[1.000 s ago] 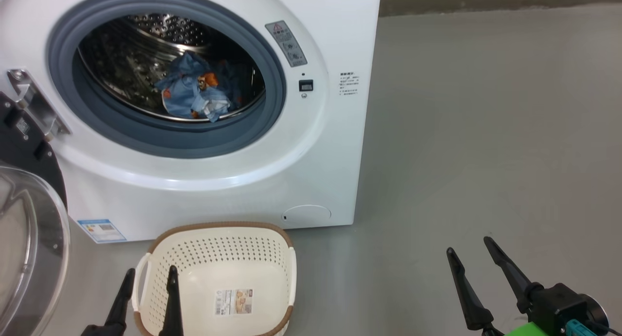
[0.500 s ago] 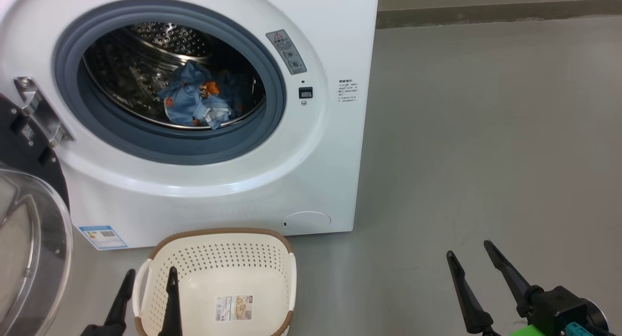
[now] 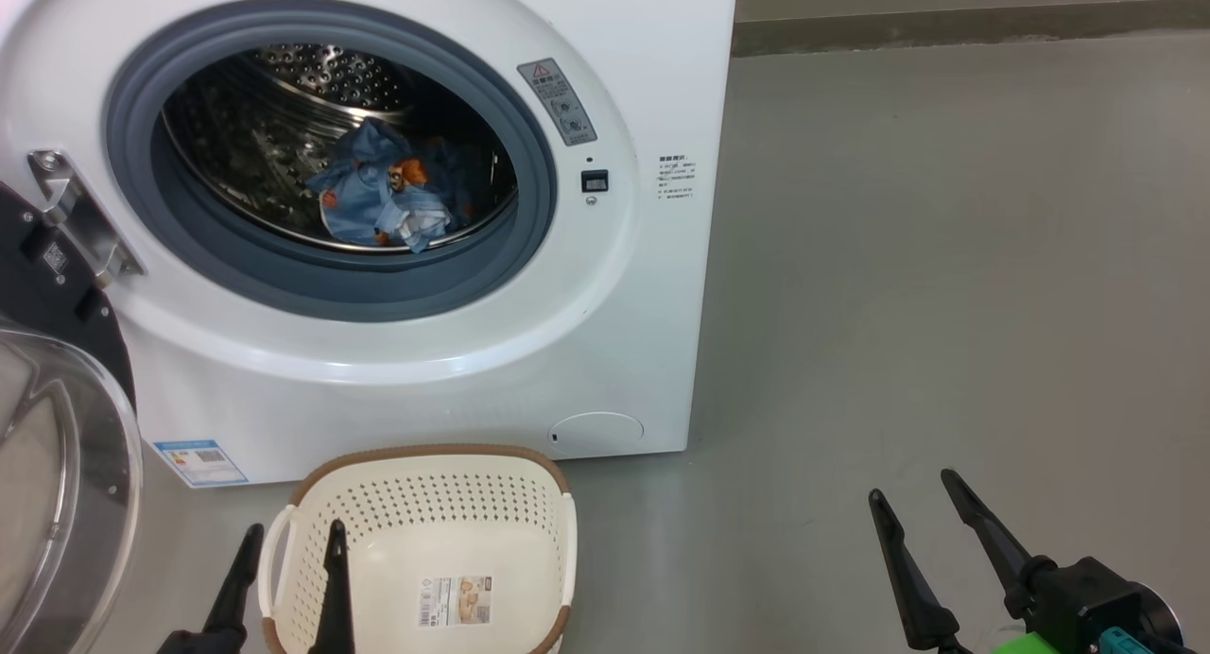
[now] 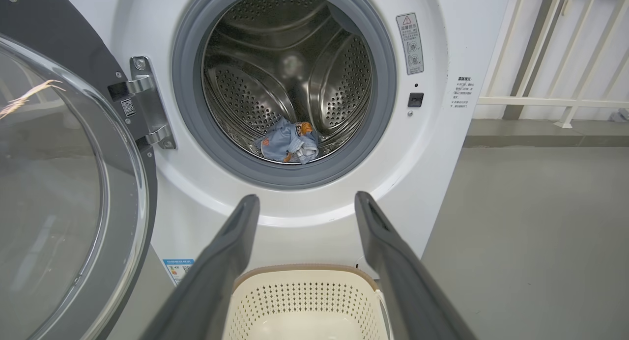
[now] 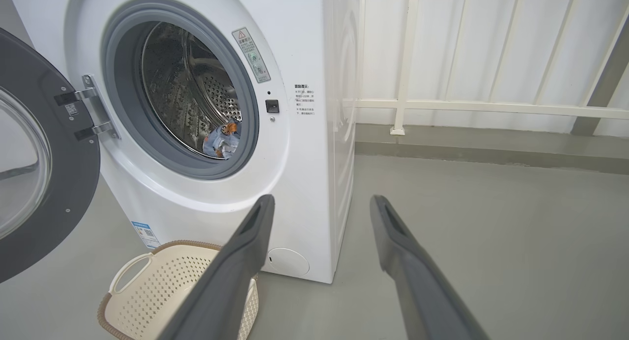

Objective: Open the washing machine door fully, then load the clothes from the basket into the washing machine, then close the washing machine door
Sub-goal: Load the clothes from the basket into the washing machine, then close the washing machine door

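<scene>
Left pincer (image 3: 291,531) and right pincer (image 3: 911,481), low in the frame, stay wide open and empty. Nothing has moved. Clothes (image 3: 383,189) sit inside the washer (image 3: 605,333), upper left. The basket (image 3: 425,451) below is empty. Shutting the door (image 3: 47,285), far left, looks next.

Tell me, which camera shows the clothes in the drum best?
The head view: the clothes look largest there, with blue fabric, orange print and white lining plain. The left wrist view looks straight into the drum but shows them smaller. The right wrist view catches them small, from the side.
</scene>
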Controlling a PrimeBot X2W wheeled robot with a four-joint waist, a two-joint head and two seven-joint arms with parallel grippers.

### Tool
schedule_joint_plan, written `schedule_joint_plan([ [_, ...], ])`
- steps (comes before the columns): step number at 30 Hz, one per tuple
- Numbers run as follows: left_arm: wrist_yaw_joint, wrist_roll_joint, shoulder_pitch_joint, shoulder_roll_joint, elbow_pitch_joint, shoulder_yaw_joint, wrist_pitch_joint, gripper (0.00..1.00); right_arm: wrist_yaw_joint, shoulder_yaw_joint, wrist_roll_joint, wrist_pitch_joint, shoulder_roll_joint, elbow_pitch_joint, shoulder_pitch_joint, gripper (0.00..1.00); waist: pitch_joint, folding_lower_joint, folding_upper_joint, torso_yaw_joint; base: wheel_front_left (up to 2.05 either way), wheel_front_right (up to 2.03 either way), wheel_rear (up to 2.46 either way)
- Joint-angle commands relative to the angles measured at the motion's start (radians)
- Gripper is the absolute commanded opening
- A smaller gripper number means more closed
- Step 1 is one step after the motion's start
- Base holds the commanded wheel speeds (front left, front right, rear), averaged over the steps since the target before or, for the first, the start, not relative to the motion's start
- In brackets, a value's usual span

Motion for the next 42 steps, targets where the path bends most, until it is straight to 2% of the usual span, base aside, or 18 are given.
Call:
schedule_joint_plan([
  [1, 0.007, 0.004, -0.033, 0.022, -0.028, 0.035, -0.007, 1.0, 0.006, 0.019, -0.002, -0.006, -0.002, -0.023, -0.009, 1.0, -0.001, 0.0, 0.0, 0.0, 0.0, 0.0, 0.0],
  [11, 0.013, 0.014, -0.039, 0.026, -0.033, 0.029, -0.012, 1.0, 0.006, 0.018, -0.002, -0.005, -0.001, -0.028, -0.01, 1.0, 0.005, 0.0, 0.0, 0.003, -0.27, 0.27, 0.0],
  [27, 0.006, 0.008, -0.045, 0.03, -0.033, 0.016, -0.015, 1.0, 0.006, 0.015, -0.001, -0.004, -0.001, -0.03, -0.011, 1.0, 0.009, 0.0, 0.0, 0.014, -1.19, 1.18, 0.0],
  [42, 0.01, 0.0, -0.039, 0.034, -0.037, 0.013, -0.016, 1.0, 0.006, 0.016, 0.001, -0.002, 0.0, -0.026, -0.007, 1.0, -0.002, 0.0, 0.0, 0.016, -0.06, 0.06, 0.0],
])
